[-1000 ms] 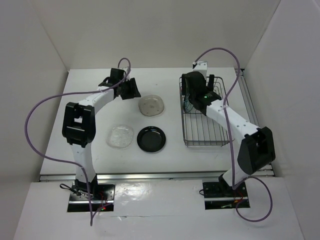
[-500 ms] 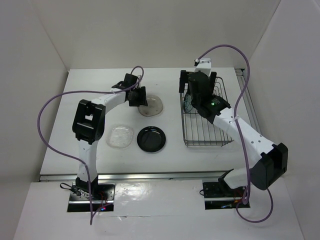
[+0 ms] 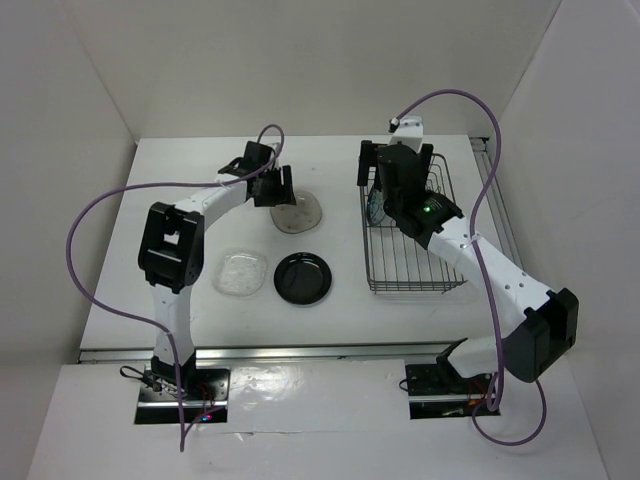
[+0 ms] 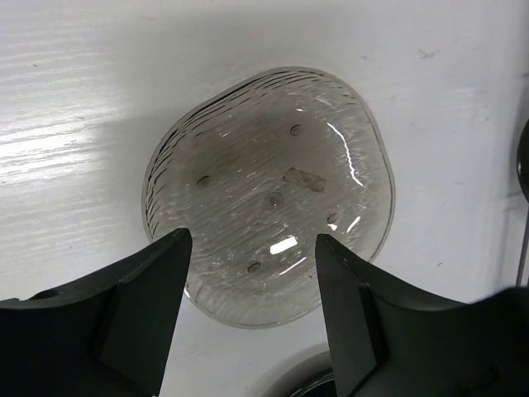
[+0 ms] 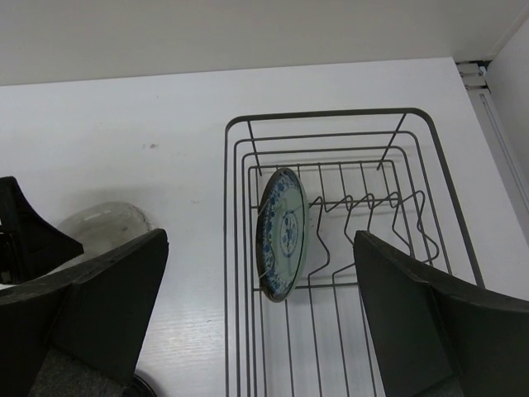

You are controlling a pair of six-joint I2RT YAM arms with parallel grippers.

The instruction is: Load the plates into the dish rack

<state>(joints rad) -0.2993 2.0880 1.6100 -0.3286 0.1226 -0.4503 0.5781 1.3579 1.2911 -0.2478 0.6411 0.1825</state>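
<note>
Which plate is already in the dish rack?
The teal-patterned plate, upright on edge in the dish rack; the beige plate, clear plate and black plate lie flat on the table.

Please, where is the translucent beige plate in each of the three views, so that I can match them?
Top external: the beige plate lies on the table, left of centre, with the left pincer at its rim.
Left wrist: it fills the middle of the picture.
Right wrist: at the left edge, partly hidden.
Shared landmark: the left pincer, beside the plate.
</note>
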